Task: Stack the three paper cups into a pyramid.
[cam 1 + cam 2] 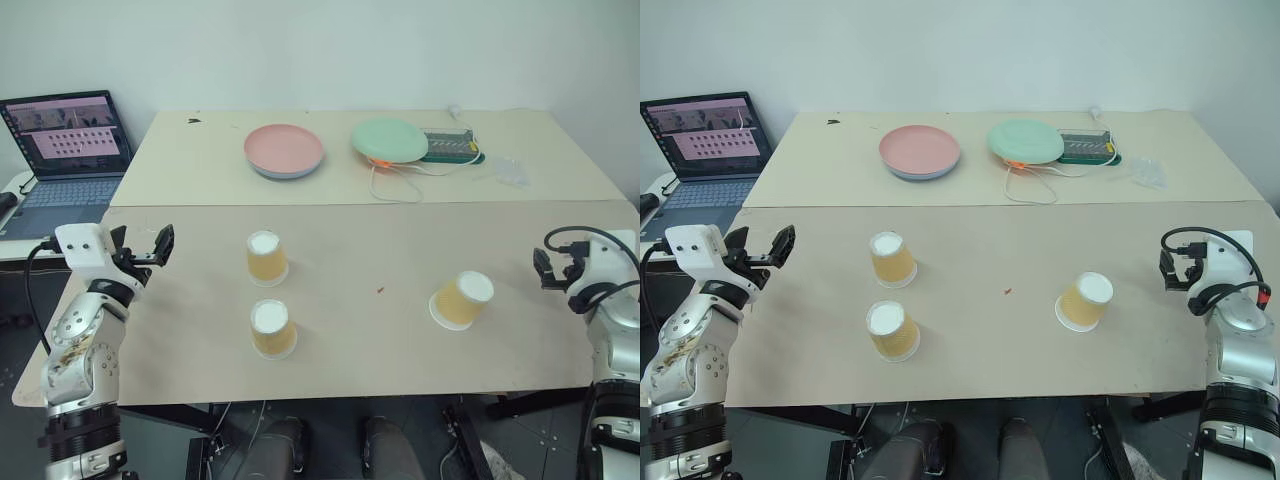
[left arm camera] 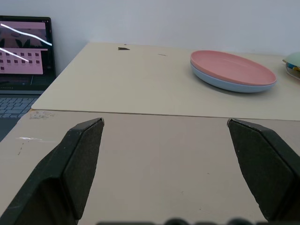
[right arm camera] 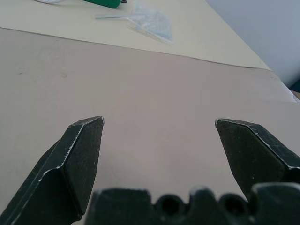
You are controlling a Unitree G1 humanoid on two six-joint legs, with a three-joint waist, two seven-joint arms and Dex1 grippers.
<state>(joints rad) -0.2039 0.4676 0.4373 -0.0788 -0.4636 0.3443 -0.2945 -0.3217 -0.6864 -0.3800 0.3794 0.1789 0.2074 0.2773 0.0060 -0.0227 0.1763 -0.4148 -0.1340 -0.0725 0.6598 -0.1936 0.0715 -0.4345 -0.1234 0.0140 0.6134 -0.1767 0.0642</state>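
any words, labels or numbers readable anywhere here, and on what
No text can be read.
Laptop screen: rows of small items on a pink page, too small to read.
Laptop keyboard: key legends too small to read.
Three paper cups: plain, no print showing.
Pink plate and green plate: no marks.

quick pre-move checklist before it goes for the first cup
1. Left end effector open and empty: ok.
2. Right end effector open and empty: ok.
3. All three paper cups standing upside down on the table, none stacked: far left cup, near left cup, right cup: ok.
4. Cups set apart, room for fingers: ok.
5. Pink plate and green plate clear of the cups: ok.
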